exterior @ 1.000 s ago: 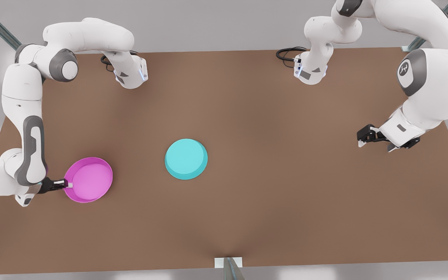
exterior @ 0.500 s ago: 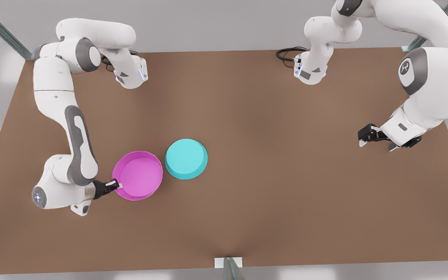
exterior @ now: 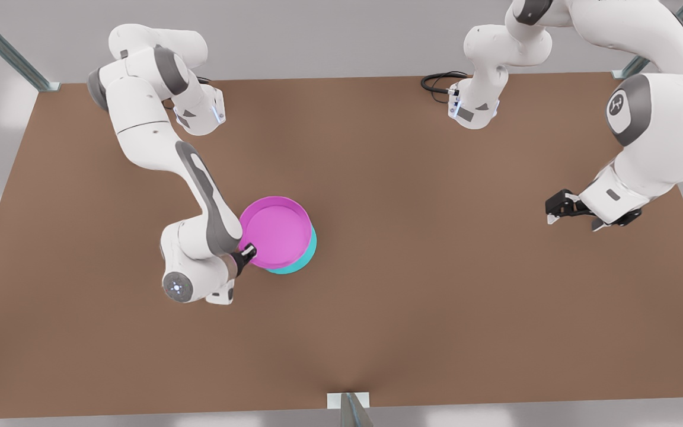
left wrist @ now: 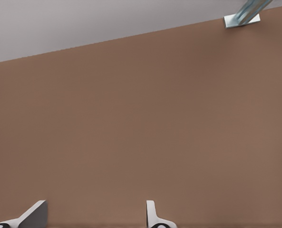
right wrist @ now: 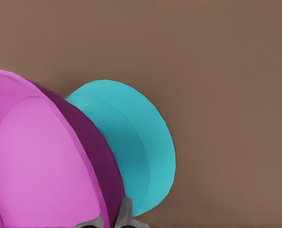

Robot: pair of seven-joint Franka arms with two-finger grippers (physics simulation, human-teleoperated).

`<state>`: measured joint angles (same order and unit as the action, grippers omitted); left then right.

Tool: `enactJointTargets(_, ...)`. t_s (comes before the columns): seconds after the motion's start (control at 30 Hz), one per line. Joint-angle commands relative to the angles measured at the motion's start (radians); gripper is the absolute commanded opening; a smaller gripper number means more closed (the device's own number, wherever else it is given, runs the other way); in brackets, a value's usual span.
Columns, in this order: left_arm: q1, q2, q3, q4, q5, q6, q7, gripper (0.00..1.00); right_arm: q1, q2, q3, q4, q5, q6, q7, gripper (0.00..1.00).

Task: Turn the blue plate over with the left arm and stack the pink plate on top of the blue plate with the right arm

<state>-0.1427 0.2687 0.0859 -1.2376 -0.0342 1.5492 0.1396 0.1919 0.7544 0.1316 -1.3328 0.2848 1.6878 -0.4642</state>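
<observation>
Your right gripper [exterior: 246, 252] is clamped on the rim of the pink plate [exterior: 275, 232], holding it open side up above the blue plate [exterior: 303, 261], which lies upside down near the middle of the tabletop [exterior: 436, 308] and peeks out on the side toward the near edge. Your left gripper [exterior: 557, 210] waits with its fingers apart over the tabletop, close to the edge on the front view's right.

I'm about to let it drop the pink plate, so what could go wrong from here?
The pink plate sits off-centre over the blue plate, so a release might leave it crooked. The right gripper pinches only its rim, so it could tilt or slip. The left gripper waits open, far off.
</observation>
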Motion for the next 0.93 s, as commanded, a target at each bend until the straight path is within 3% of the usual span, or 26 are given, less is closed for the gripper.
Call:
enactJointTargets(0.0, 0.000, 0.000, 0.000, 0.000, -0.001, 0.000, 0.000, 1.00, 0.000, 0.000, 0.000, 0.000, -0.006, 0.001, 0.002, 0.21)
enactJointTargets(0.1, 0.000, 0.000, 0.000, -0.002, 0.000, 0.000, 0.000, 1.00, 0.001, 0.008, 0.000, 0.001, -0.007, 0.003, 0.001, 0.21)
enactJointTargets(0.13, 0.000, 0.000, 0.000, -0.002, 0.000, 0.000, 0.000, 1.00, 0.001, 0.009, 0.000, 0.003, -0.006, 0.006, 0.004, 0.39)
enactJointTargets(0.17, 0.000, 0.000, 0.000, -0.002, 0.000, -0.001, 0.000, 1.00, 0.012, 0.009, 0.000, 0.003, -0.004, 0.007, 0.004, 0.48)
enactJointTargets(0.23, 0.000, -0.002, 0.000, -0.002, 0.000, -0.001, 0.000, 1.00, 0.015, 0.011, 0.000, 0.004, -0.004, 0.013, 0.019, 0.57)
enactJointTargets(0.37, 0.000, 0.000, 0.000, -0.002, 0.000, -0.001, 0.000, 1.00, 0.023, 0.014, 0.000, 0.003, -0.007, 0.016, 0.022, 0.61)
enactJointTargets(0.5, 0.000, 0.000, 0.000, -0.002, -0.001, -0.001, 0.000, 1.00, 0.023, 0.011, -0.001, 0.003, -0.007, 0.016, 0.024, 0.72)
enactJointTargets(0.57, 0.000, 0.000, 0.000, -0.002, -0.001, 0.000, 0.000, 1.00, 0.011, -0.079, -0.013, 0.014, -0.021, -0.040, 0.022, 0.76)
enactJointTargets(0.63, 0.000, 0.000, -0.001, -0.002, 0.000, -0.001, 0.000, 1.00, -0.012, -0.259, -0.147, 0.090, -0.137, -0.194, 0.197, 0.80)
enactJointTargets(0.7, 0.000, -0.002, -0.001, -0.003, -0.001, -0.001, 0.000, 1.00, -0.026, -0.435, -0.159, 0.067, -0.268, -0.209, 0.489, 0.82)
enactJointTargets(0.73, 0.000, -0.002, -0.001, -0.003, 0.000, -0.003, 0.000, 1.00, -0.043, -0.481, -0.161, 0.058, -0.279, -0.209, 0.495, 0.83)
enactJointTargets(0.77, 0.000, -0.002, -0.001, -0.003, 0.000, -0.003, -0.005, 1.00, -0.054, -0.512, -0.162, 0.041, -0.279, -0.206, 0.500, 0.85)
enactJointTargets(0.8, 0.000, -0.002, 0.000, -0.003, -0.001, -0.003, -0.009, 1.00, -0.063, -0.507, -0.161, 0.041, -0.280, -0.208, 0.556, 1.00)
enactJointTargets(0.9, 0.000, -0.002, 0.000, -0.003, 0.000, -0.003, -0.009, 1.00, -0.086, -0.481, -0.158, 0.053, -0.274, -0.197, 0.546, 1.00)
